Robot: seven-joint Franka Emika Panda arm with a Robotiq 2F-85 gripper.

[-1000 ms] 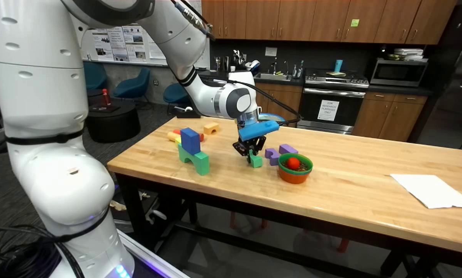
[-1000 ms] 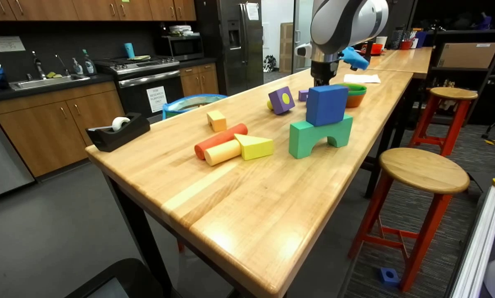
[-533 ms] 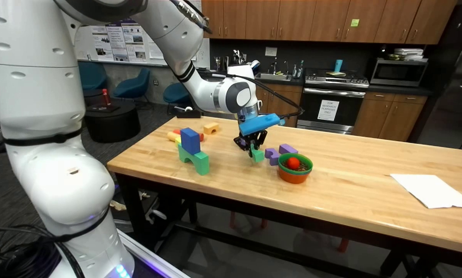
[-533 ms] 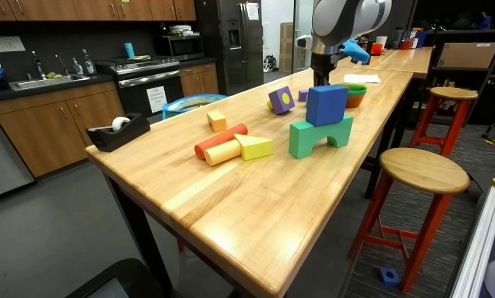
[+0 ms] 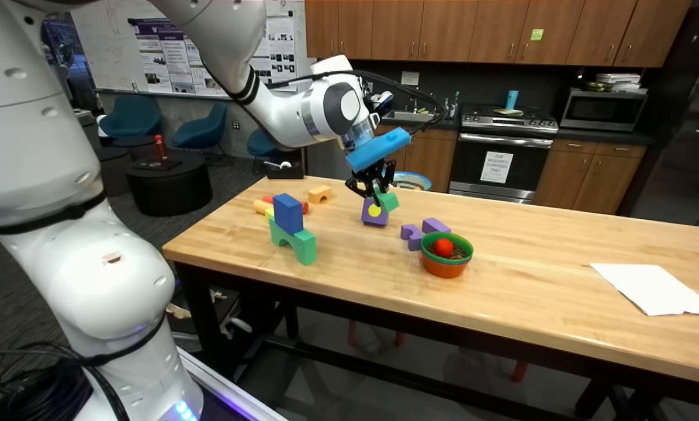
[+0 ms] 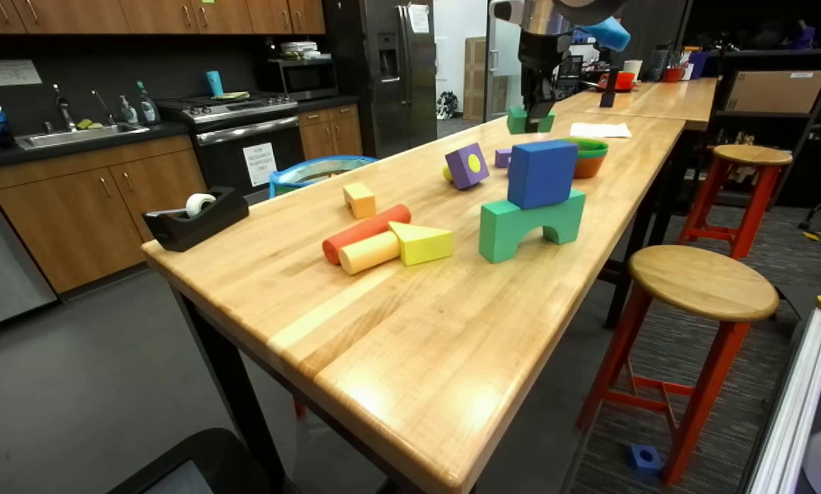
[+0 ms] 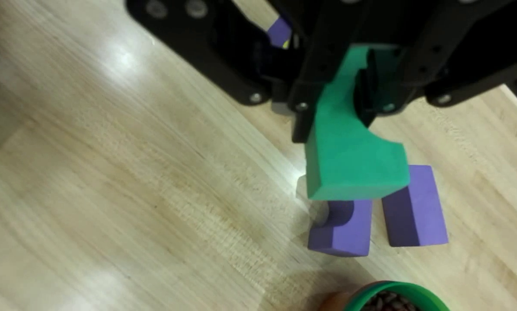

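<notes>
The small green arch block [image 7: 357,163] is raised higher above the desk [image 5: 530,234] than in the earlier frame and is clamped, tilted, by the pincer [image 7: 333,123]. From left to right in an exterior view, a blue block [image 5: 288,214] is supported on a green bridge block [image 5: 304,248]; a purple block [image 5: 370,220] with a yellow disc [image 5: 374,210] is partly covered by the clamped block; a purple arch block [image 5: 411,237] and a purple bar [image 5: 436,225] are located near a green bowl [image 5: 464,243], in which a red ball [image 5: 443,247] is contained.
</notes>
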